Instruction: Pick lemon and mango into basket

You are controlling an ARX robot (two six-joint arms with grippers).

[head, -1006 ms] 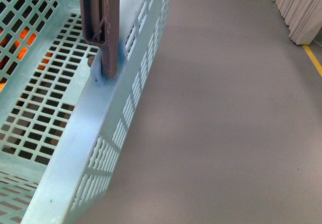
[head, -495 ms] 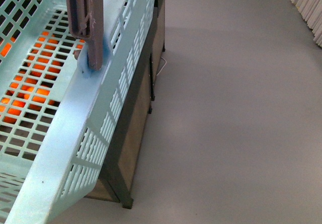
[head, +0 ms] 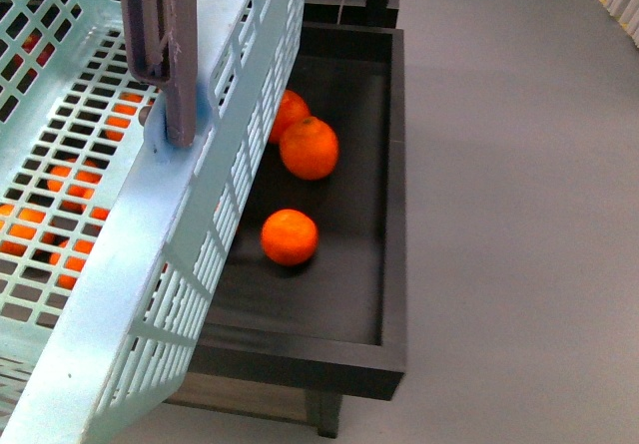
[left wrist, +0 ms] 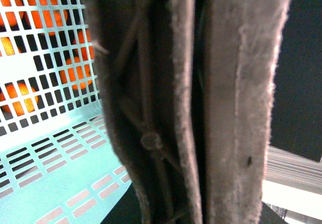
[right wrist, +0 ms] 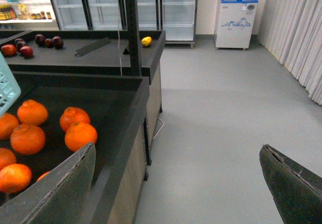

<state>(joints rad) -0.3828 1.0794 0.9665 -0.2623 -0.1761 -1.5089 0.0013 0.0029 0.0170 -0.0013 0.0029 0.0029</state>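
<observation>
The basket (head: 150,264) is held tilted above the near bin (head: 394,165), with its handle (head: 165,45) upright. In the left wrist view the handle is seen close against the left gripper (left wrist: 202,108), whose jaws are drawn almost together on it. The right gripper (right wrist: 177,148) is released and spread wide over the floor (right wrist: 226,108) beside the bin. Three oranges (head: 310,148) are seen uncovered toward the near bin's right edge, and more are glimpsed through the basket's slots. One lemon (right wrist: 146,41) is seen at the right corner of the far bin (right wrist: 65,58). Six dark red fruits (right wrist: 26,51) are clustered at its left end, and the mango cannot be told among them.
</observation>
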